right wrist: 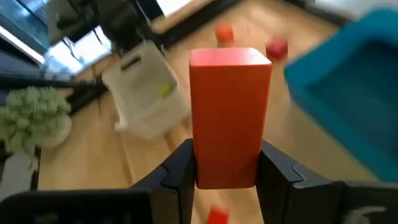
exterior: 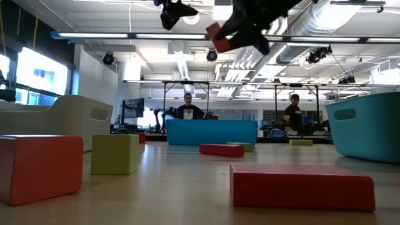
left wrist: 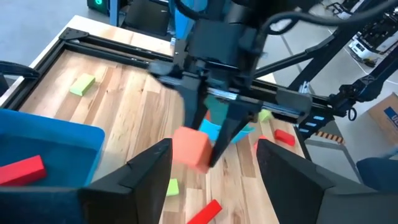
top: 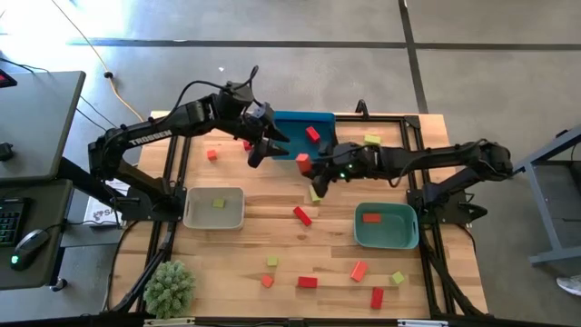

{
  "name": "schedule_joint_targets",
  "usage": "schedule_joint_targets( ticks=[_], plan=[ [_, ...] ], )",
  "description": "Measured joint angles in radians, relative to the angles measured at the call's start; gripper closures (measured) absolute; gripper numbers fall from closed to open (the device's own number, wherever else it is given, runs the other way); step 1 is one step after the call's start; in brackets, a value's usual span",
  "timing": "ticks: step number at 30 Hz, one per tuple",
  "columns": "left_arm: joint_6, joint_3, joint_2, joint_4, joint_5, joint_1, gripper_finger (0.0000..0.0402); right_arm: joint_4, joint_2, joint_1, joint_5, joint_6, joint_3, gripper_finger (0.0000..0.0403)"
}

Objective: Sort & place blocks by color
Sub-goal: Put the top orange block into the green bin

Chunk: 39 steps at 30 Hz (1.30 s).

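Above the wooden table [top: 272, 238] — right gripper [top: 309, 169] clamps an orange-red block [top: 302, 163].

Two dark arms [top: 163, 132], white Trossen lettering, green indicator light [top: 343, 172]

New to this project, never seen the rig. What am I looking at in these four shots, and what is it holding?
Two dark robot arms sort small blocks by colour on a wooden table. One camera looks straight down, one sits at table height, and one rides each wrist.

On the table are a blue tray holding a red block, a beige tray holding a yellow-green block, and a teal tray holding an orange-red block. Loose blocks and a fuzzy plant ball lie around them.

The right claw grips an orange-red oblong block above the table, beside the blue tray. The left claw hangs open nearby, holding nothing.
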Motion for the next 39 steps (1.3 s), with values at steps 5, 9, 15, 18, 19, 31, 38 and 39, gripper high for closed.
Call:
schedule_joint_targets(
  ticks=[5,9,15,18,19,31,38,39],
  plan=[
    [0.0,0.0,0.0,-0.003,-0.001,0.021,0.0181,-0.183,-0.051,0.052,-0.006,0.124,0.0,0.0301],
    [0.0,0.0,0.0,-0.008,-0.001,0.04,0.0181,-0.31,-0.084,0.102,-0.005,0.229,0.0,0.0301],
    [0.0,0.0,0.0,-0.016,-0.004,0.054,0.0181,-0.49,-0.094,0.184,0.006,0.421,0.0,0.0301],
    [0.0,0.0,0.0,-0.017,-0.003,0.054,0.0182,-0.584,-0.094,0.241,-0.021,0.526,0.0,0.0301],
    [0.0,0.0,0.0,-0.017,-0.003,0.053,0.0183,-0.619,-0.094,0.259,-0.03,0.561,0.0,0.0301],
    [0.0,0.0,0.0,-0.017,-0.003,0.054,0.0183,-0.927,-0.094,0.424,-0.142,0.884,-0.018,0.0301],
    [0.0,0.0,0.0,-0.017,-0.003,0.053,0.0182,-0.934,-0.093,0.466,-0.24,0.967,-0.087,0.0301],
    [0.0,0.0,0.0,-0.016,-0.003,0.053,0.0181,-0.932,-0.093,0.468,-0.254,0.981,-0.098,0.0301]
  ],
)
